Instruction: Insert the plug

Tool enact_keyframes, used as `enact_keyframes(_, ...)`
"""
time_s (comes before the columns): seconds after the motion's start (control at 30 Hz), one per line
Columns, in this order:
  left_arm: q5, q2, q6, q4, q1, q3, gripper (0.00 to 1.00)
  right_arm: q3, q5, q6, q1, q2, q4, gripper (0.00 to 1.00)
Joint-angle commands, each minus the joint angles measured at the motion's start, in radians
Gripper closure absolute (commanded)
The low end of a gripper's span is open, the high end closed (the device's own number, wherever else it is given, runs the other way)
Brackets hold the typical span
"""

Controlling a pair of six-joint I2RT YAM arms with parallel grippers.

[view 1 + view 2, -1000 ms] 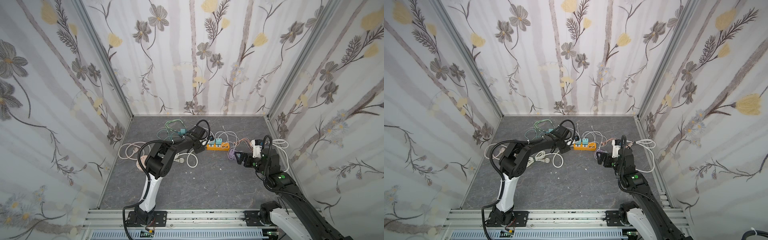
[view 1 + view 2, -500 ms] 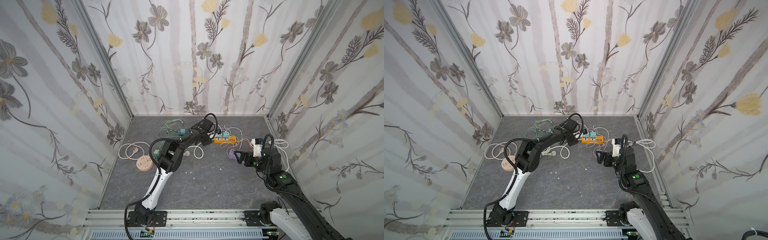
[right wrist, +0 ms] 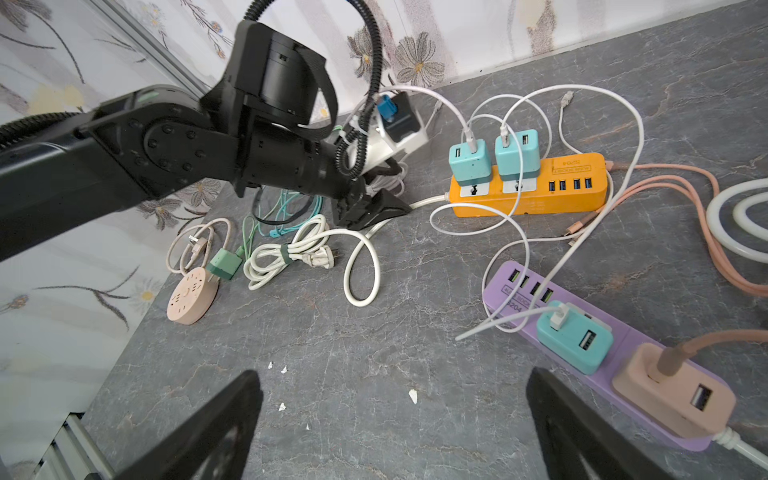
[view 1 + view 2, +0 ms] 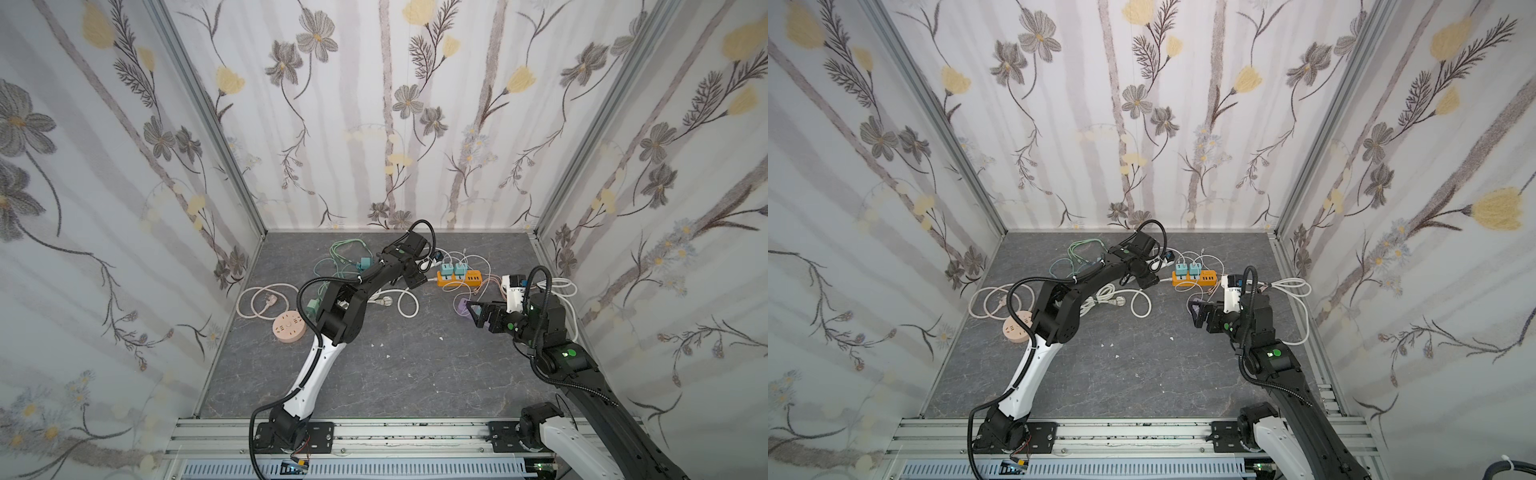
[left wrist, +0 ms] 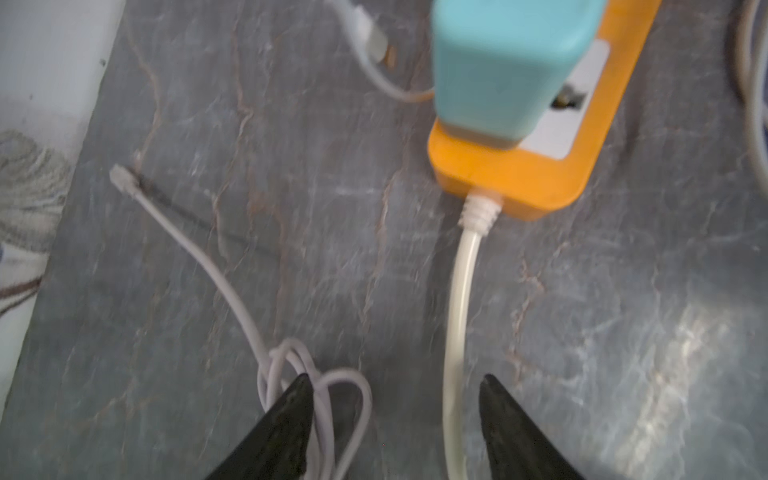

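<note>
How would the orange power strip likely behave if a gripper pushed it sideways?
The orange power strip looks rigid and lies flat, so it would probably slide, not tip. Its two teal chargers stand upright on top, perhaps adding some weight. The white cord at its end looks flexible and would likely drag along.

Both top views: from high over the front rail (image 4: 415, 434), tilted down toward the back wall (image 4: 395, 145), far off, whole table (image 4: 395, 374) in frame, nearly the same picture twice. Left wrist: very close, aimed steeply down past the left tool (image 5: 395, 378) onto the orange power strip (image 5: 519, 183). Right wrist: low, looking shallowly across past the right tool (image 3: 392, 374); same strip shared by all, at 1 o'clock on the table.
</note>
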Motion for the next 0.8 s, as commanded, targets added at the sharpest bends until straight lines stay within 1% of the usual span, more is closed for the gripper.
enact_keyframes(0.0, 0.002, -0.188, -0.026, 0.107, 0.021, -0.172, 0.26, 0.021, -0.023, 0.008, 0.001, 0.022, 0.022, 0.01)
enact_keyframes(0.07, 0.016, -0.304, -0.035, 0.141, 0.036, -0.304, 0.23, 0.035, -0.048, 0.014, 0.004, 0.050, 0.038, 0.01)
enact_keyframes(0.17, 0.030, -0.490, -0.108, 0.209, 0.061, -0.501, 0.17, 0.070, -0.068, 0.037, 0.022, 0.098, 0.066, 0.01)
enact_keyframes(0.23, 0.036, -0.608, -0.186, 0.244, 0.081, -0.612, 0.09, 0.087, -0.061, 0.034, 0.052, 0.126, 0.104, 0.01)
enact_keyframes(0.27, 0.040, -0.667, -0.224, 0.253, 0.089, -0.673, 0.03, 0.097, -0.049, 0.030, 0.072, 0.142, 0.128, 0.01)
enact_keyframes(0.3, 0.053, -0.716, -0.254, 0.254, 0.098, -0.718, 0.00, 0.107, -0.034, 0.030, 0.090, 0.158, 0.151, 0.01)
enact_keyframes(0.4, 0.100, -0.820, -0.285, 0.243, 0.112, -0.827, 0.00, 0.144, -0.016, 0.029, 0.119, 0.211, 0.197, 0.01)
enact_keyframes(0.47, 0.100, -0.834, -0.286, 0.252, 0.113, -0.871, 0.00, 0.167, -0.017, 0.023, 0.127, 0.240, 0.214, 0.01)
enact_keyframes(0.53, 0.116, -0.823, -0.299, 0.241, 0.113, -0.872, 0.00, 0.188, -0.018, 0.009, 0.131, 0.262, 0.216, 0.01)
enact_keyframes(0.7, 0.305, -0.768, -0.347, 0.193, 0.109, -0.789, 0.00, 0.207, 0.003, -0.017, 0.137, 0.265, 0.166, 0.01)
enact_keyframes(0.73, 0.313, -0.751, -0.360, 0.193, 0.104, -0.773, 0.00, 0.200, 0.012, -0.017, 0.137, 0.258, 0.166, 0.01)
enact_keyframes(0.77, 0.294, -0.734, -0.377, 0.198, 0.101, -0.761, 0.00, 0.193, 0.021, -0.016, 0.137, 0.250, 0.165, 0.01)
